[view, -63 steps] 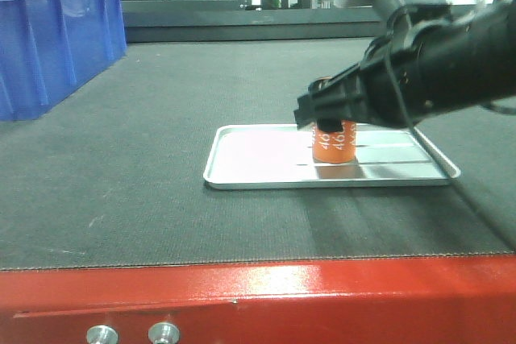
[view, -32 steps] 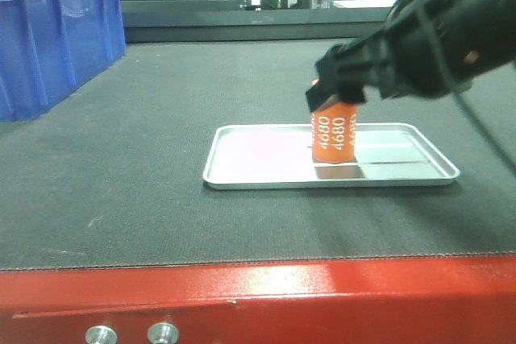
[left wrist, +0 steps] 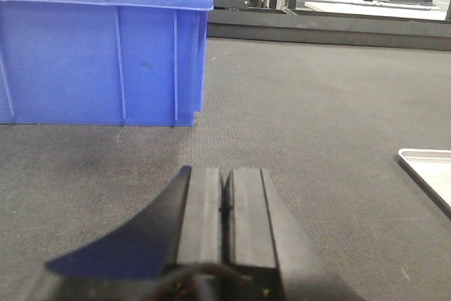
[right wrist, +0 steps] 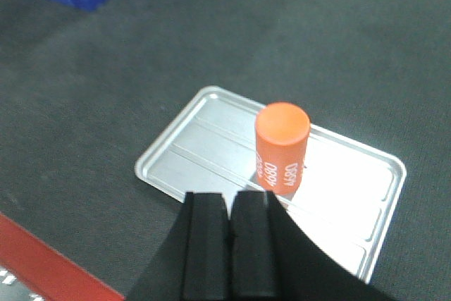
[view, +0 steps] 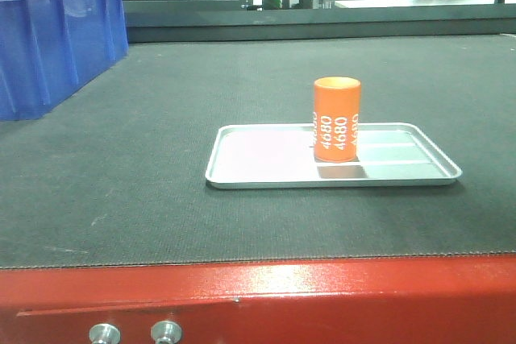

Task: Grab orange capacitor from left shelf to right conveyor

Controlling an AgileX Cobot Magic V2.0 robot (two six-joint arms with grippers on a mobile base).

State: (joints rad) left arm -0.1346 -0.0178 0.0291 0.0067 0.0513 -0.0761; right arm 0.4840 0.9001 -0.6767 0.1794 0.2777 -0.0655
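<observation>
One orange capacitor (view: pixel 337 119) stood upright in a shallow silver tray (view: pixel 242 163), toward the tray's middle-right, with white "4680" print round its lower half. The tray lay flat on the dark matte belt of the right conveyor (view: pixel 161 118), whose red front edge (view: pixel 322 300) carried two small round silver buttons (view: pixel 135 333) at lower left. A blue plastic bin (view: pixel 56 42) sat on the belt at far left, well apart from the tray.

From the right wrist view, the right pincer (right wrist: pixel 229 244) hung above the near edge of the tray (right wrist: pixel 176 149), its two black fingers pressed together and clenched on nothing. The capacitor (right wrist: pixel 281 146) stood free just beyond the fingertips, apart from them, its flat orange top facing up.

From the left wrist view, the left pincer (left wrist: pixel 225 223) was low over the belt (left wrist: pixel 317 103), its fingers likewise closed against each other with nothing between them. The blue bin (left wrist: pixel 106 47) stood ahead of it to the left, and a corner of the silver tray (left wrist: pixel 426 167) showed at the right edge.
</observation>
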